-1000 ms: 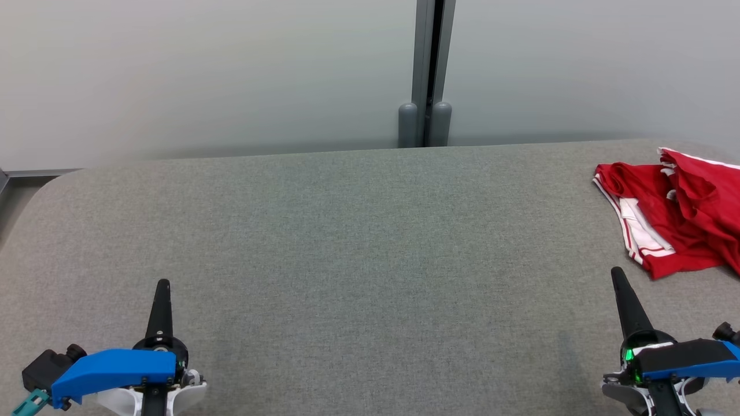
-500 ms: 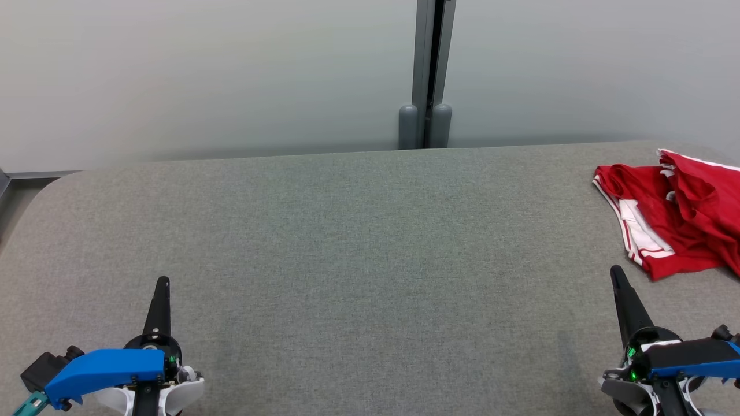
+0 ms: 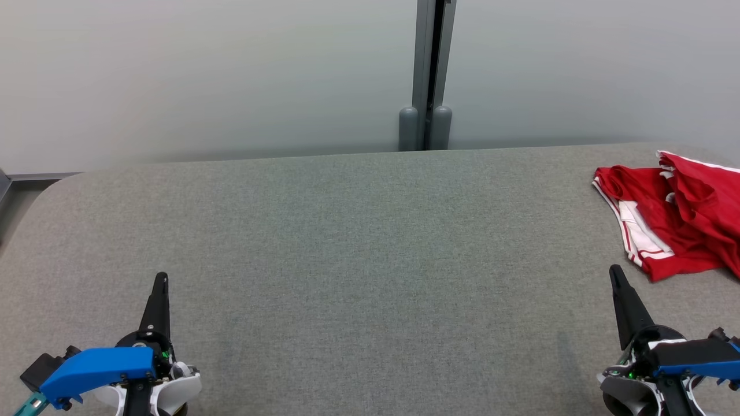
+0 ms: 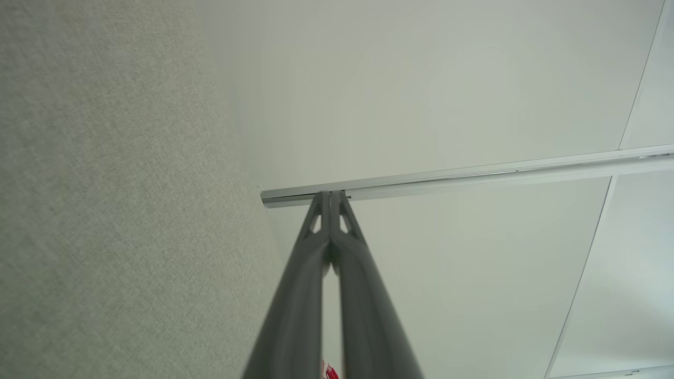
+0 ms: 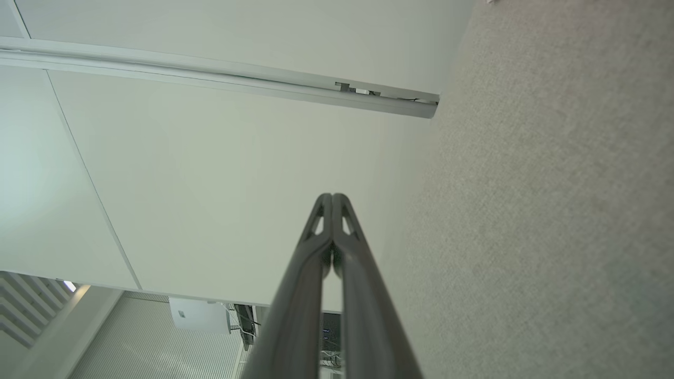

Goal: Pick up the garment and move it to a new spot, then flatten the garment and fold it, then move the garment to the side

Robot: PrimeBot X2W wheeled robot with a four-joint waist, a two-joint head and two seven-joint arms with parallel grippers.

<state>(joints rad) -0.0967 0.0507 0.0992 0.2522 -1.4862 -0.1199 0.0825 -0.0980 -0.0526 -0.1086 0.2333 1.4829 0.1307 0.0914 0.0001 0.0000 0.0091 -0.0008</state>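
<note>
A crumpled red garment (image 3: 682, 222) with white trim lies at the far right of the grey padded table (image 3: 358, 242), partly cut off by the head view's right edge. My right gripper (image 3: 614, 271) hovers at the lower right, shut and empty, its tip a short way below-left of the garment. In the right wrist view its fingertips (image 5: 332, 199) meet. My left gripper (image 3: 162, 278) is at the lower left, shut and empty, far from the garment. The left wrist view has its fingertips (image 4: 330, 196) pressed together, and a sliver of red (image 4: 330, 371) peeks low between the fingers.
Pale wall panels stand behind the table, joined by a grey vertical post (image 3: 429, 75) at the far edge. The table's rounded left corner (image 3: 52, 185) drops off near a grey ledge. Bare grey fabric spans the middle.
Both grippers have stayed nearly in place. The garment lies as before.
</note>
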